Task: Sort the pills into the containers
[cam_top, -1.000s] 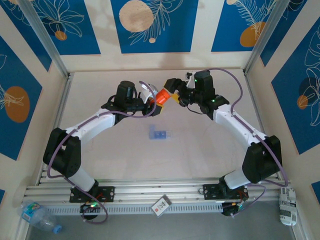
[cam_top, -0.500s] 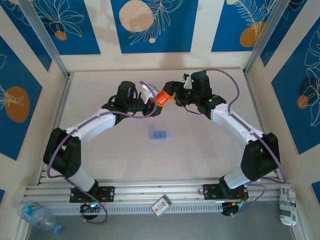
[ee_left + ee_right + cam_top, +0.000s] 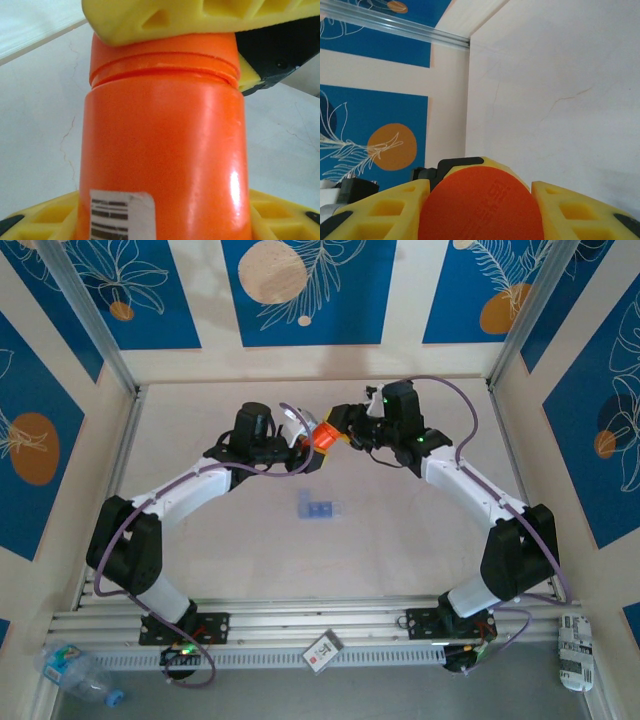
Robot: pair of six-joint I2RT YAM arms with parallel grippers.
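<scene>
Top external: pale table (image 3: 420,540) holding the containers (image 3: 318,508), walled by blue leaf-print panels (image 3: 300,290).

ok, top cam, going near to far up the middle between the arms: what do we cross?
Near to far: small white box → pale-blue container strip → orange bottle.
</scene>
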